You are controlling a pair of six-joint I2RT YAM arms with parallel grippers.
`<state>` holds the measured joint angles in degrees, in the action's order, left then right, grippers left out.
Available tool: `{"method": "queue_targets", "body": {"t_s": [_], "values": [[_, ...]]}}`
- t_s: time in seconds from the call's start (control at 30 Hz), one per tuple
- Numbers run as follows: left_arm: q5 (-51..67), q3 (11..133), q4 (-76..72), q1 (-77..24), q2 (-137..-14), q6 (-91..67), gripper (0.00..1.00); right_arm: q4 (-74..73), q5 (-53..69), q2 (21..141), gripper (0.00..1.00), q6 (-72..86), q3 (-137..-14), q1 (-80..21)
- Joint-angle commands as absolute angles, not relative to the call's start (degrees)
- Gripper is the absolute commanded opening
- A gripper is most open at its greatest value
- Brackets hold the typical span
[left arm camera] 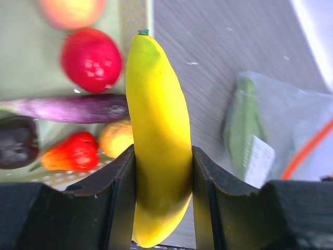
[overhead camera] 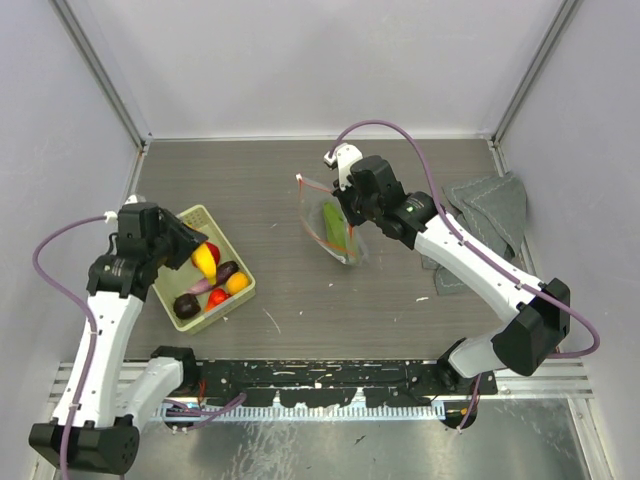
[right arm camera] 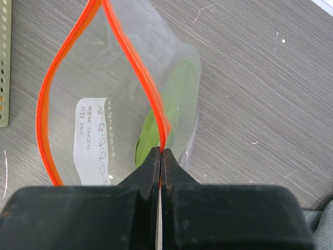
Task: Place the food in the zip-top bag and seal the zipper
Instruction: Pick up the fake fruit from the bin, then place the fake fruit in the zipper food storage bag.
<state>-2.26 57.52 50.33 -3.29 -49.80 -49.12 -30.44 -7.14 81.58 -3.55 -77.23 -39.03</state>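
Yellow banana [left arm camera: 156, 104] gripped by left end effector [left arm camera: 163, 156]; zipper [right arm camera: 39, 120] pinched by right end effector [right arm camera: 160, 154]

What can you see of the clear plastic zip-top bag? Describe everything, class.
The clear, crinkly plastic zip-top bag has a red-orange zipper strip gaping open in a loop and a white handwritten label. A leafy green toy piece lies inside. The right pincer, shut, pinches one side of its mouth.

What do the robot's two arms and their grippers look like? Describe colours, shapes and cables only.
Both the left arm and right arm have white tubular links with black joint housings. A thin purple cable loops along each. The left gripper and right gripper have flat matte-black fingers.
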Motion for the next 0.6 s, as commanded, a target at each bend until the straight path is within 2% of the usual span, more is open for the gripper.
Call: {"method": "queue_targets", "body": {"t_s": [0.0,0.33,0.57], "values": [[4.54,59.07,40.74,-7.51,-47.48,-53.79,0.0,-26.71,-6.66,79.02,0.0,-3.04,-77.62,-39.14],[1.93,60.44,23.21,-24.51,-53.93,-60.01,0.0,-26.46,-6.04,79.21,0.0,-2.5,-77.51,-39.08],[-0.17,61.4,10.56,-31.27,-60.93,-62.28,0.0,-25.93,-5.55,78.75,0.0,-2.1,-77.19,-39.14]]}}
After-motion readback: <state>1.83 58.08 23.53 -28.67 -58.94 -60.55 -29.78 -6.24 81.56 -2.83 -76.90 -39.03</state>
